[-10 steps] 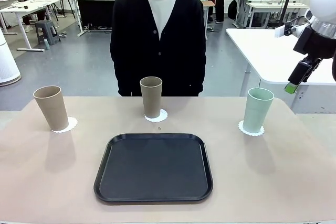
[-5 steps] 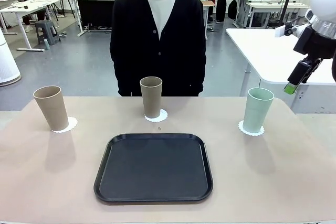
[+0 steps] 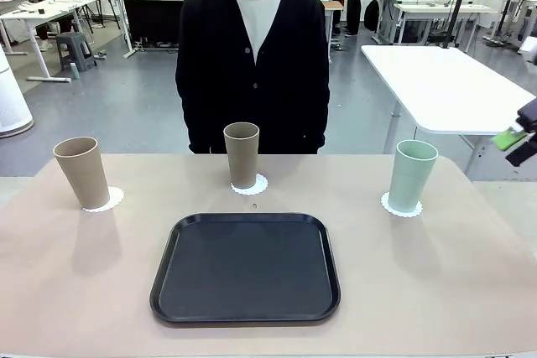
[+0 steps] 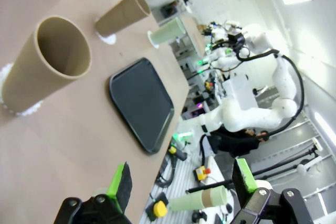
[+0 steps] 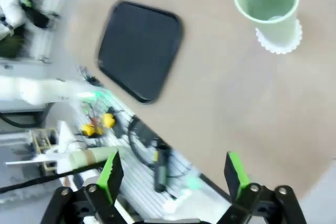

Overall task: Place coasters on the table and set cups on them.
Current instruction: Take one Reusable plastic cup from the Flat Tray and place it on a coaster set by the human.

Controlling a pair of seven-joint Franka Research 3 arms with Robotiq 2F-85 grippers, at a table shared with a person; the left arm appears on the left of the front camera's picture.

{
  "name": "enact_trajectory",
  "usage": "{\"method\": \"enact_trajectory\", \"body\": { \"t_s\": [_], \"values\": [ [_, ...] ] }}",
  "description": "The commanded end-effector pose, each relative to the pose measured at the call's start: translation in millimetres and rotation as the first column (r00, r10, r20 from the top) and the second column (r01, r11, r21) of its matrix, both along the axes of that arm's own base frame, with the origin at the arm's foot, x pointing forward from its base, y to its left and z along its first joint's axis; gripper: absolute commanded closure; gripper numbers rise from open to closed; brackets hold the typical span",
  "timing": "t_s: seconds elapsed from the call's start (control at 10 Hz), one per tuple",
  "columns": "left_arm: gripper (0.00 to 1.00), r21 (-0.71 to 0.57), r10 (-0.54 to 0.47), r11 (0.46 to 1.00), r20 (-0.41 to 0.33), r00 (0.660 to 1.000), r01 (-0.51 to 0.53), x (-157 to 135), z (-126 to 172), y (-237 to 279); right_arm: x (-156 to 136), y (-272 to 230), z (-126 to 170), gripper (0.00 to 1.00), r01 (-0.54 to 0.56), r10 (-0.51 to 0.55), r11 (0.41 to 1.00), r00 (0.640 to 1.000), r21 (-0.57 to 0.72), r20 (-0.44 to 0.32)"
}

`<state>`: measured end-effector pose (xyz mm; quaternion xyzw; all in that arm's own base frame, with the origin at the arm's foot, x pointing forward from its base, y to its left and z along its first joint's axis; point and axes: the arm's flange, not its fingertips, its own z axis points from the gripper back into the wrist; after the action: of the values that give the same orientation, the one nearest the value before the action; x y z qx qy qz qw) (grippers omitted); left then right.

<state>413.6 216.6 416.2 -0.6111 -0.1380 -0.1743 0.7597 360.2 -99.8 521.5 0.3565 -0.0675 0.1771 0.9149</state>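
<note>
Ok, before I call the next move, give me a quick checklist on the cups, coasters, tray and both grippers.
1. Left tan cup upright on its coaster: ok.
2. Middle tan cup on its coaster: ok.
3. Mint green cup on its coaster: ok.
4. Black tray bare, lying flat on the table: ok.
5. Left gripper open, holding nothing: ok.
6. Right gripper open, holding nothing, off the table's edge: ok.

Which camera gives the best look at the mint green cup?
The right wrist view: the mint green cup appears large, from above, standing on its coaster. The front view shows its side; the left wrist view shows it small and far.
</note>
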Motion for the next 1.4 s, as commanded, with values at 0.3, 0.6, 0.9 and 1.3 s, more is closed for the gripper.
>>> {"method": "enact_trajectory", "body": {
  "t_s": [0.3, 0.6, 0.9, 1.3],
  "values": [
    [0.0, 0.001, 0.006, 1.0, 0.002, 1.0, -0.006, -1.7, 1.6, 0.0, 23.4, -94.9, -55.2, 0.0, 0.169, -0.148, 0.935, 0.985, 0.311, -0.09],
    [0.0, 0.001, 0.006, 1.0, 0.002, 1.0, -0.006, -1.7, 1.6, 0.0, 13.6, -140.2, -76.5, 0.0, 0.23, -0.178, 0.876, 0.971, 0.423, -0.16],
    [0.0, 0.001, 0.006, 1.0, 0.002, 1.0, -0.006, -1.7, 1.6, 0.0, -2.6, -167.5, -83.6, 0.0, 0.238, -0.178, 0.853, 0.969, 0.465, -0.168],
    [0.0, 0.001, 0.006, 1.0, 0.002, 1.0, -0.006, -1.7, 1.6, 0.0, -12.0, -169.1, -85.5, 0.0, 0.255, -0.189, 0.858, 0.964, 0.446, -0.187]
  ]
}}
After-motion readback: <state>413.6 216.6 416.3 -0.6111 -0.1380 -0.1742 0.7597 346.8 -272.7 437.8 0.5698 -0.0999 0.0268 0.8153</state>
